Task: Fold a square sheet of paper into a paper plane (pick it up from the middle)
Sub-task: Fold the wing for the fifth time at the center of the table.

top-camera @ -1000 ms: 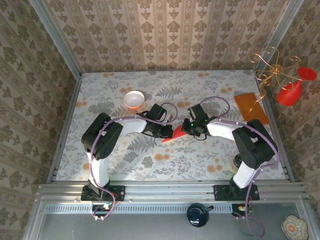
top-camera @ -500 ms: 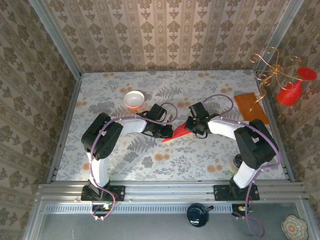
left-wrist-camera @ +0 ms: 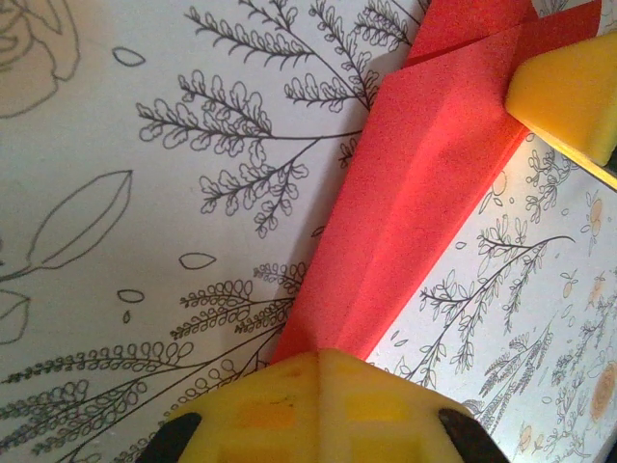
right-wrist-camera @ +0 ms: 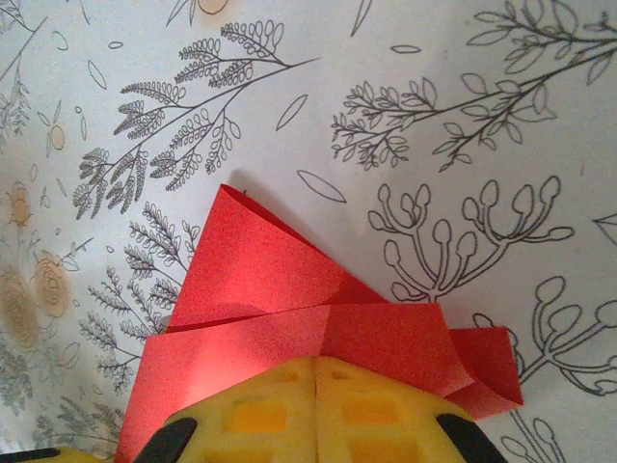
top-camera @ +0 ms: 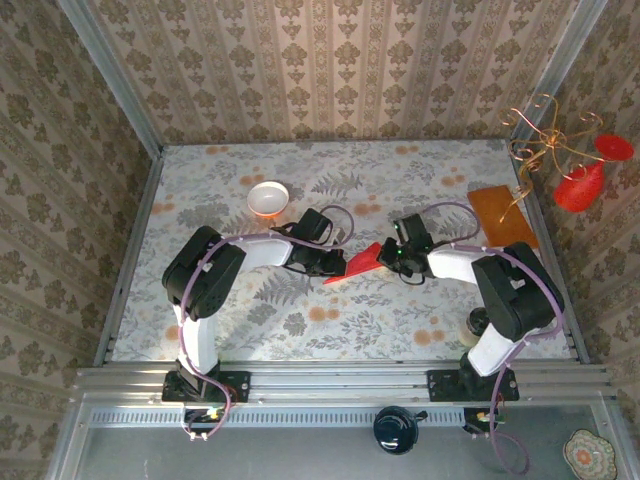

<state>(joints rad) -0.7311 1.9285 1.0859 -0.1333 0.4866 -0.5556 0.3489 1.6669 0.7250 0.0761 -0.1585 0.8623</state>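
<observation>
At the near edge, below the metal rail (top-camera: 340, 378) that carries both arm bases, sit a round black object (top-camera: 398, 430) too small to identify and a patterned dish (top-camera: 590, 455) partly cut off by the corner. Both arms reach inward over the flowered table (top-camera: 300, 335) and meet near its middle.

The folded red paper (top-camera: 362, 263) lies there on the cloth, stretched between the two grippers. The left gripper (top-camera: 335, 262) has its yellow pads (left-wrist-camera: 270, 415) pressed together on the narrow end of the paper (left-wrist-camera: 415, 193), and the paper's tip shows past them. The right gripper (top-camera: 393, 258) is likewise pinched shut on the wider end (right-wrist-camera: 280, 289), where layered flaps fan out and one corner curls up; its pads (right-wrist-camera: 260, 420) cover the paper's lower edge. From above, the right gripper hides part of the paper's wider end, so its full outline cannot be made out.

Farther back, a small white bowl (top-camera: 267, 198) stands well apart to the left, and an orange-brown board (top-camera: 503, 213) lies at the right edge. A gold wire stand with red cones (top-camera: 578, 178) overlaps the board's far corner. Patterned walls (top-camera: 340, 70) close the back.
</observation>
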